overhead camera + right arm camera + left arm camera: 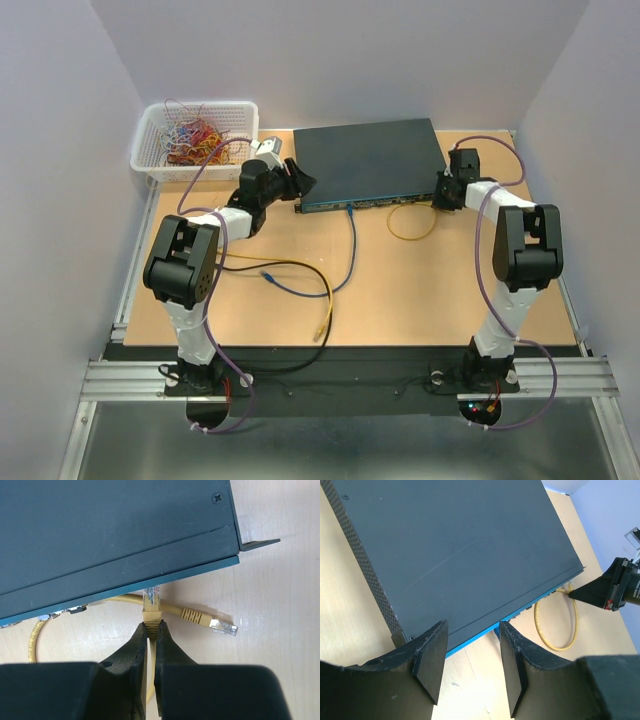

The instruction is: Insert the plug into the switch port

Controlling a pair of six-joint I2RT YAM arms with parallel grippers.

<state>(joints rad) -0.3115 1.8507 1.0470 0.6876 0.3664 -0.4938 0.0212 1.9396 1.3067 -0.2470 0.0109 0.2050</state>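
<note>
The dark switch (pixel 368 160) lies at the back of the table, its blue port face toward me. My right gripper (pixel 151 626) is shut on the boot of a yellow cable's plug (pixel 152 601), whose clear tip sits at the switch's front face (pixel 120 587) near its right end. The cable's other plug (pixel 220 625) lies free on the table. The yellow cable loops in front of the switch (pixel 412 224). My left gripper (pixel 470 660) is open and empty, hovering above the switch's left edge (pixel 470 642); it also shows in the top view (pixel 296 180).
A blue cable (pixel 345 255) is plugged into the switch front and trails across the table. A second yellow cable (pixel 300 275) lies at the left centre. A white basket (pixel 195 140) of coloured cables stands at the back left.
</note>
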